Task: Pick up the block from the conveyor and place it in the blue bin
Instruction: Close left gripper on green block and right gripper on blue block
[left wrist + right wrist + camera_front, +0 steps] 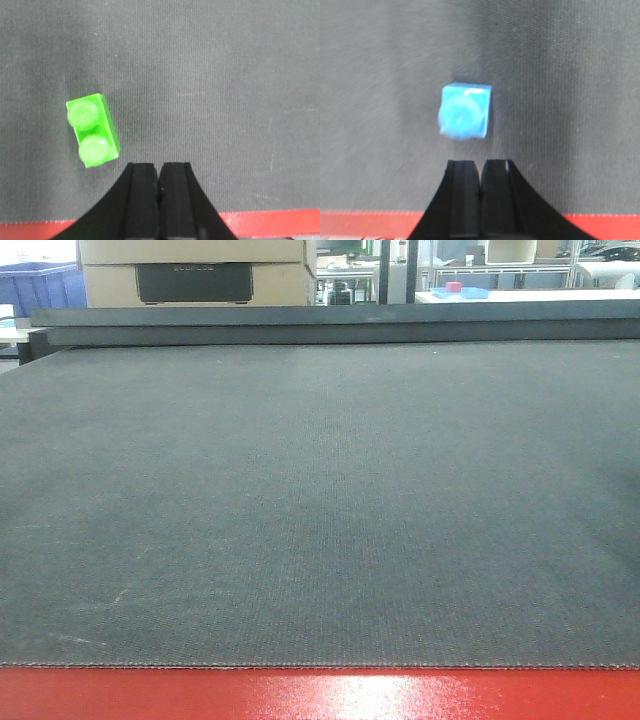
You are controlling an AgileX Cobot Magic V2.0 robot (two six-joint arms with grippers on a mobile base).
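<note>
Left gripper [159, 175] closed, empty, near a 2-stud green block [93, 131]; right gripper [481, 172] likewise, facing a blurred blue block [465, 111].

The left tool [159, 177] and the right tool [481, 176] are both closed tight, their black fingers [142, 200] pressed together.

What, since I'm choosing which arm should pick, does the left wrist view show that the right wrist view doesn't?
Only the left wrist view: a green two-stud block, lying on the belt to the left of the shut left gripper. Only the right wrist view: a blurred blue block, straight ahead of the shut right gripper. Both: the dark conveyor and its red frame; neither gripper holds anything.
</note>
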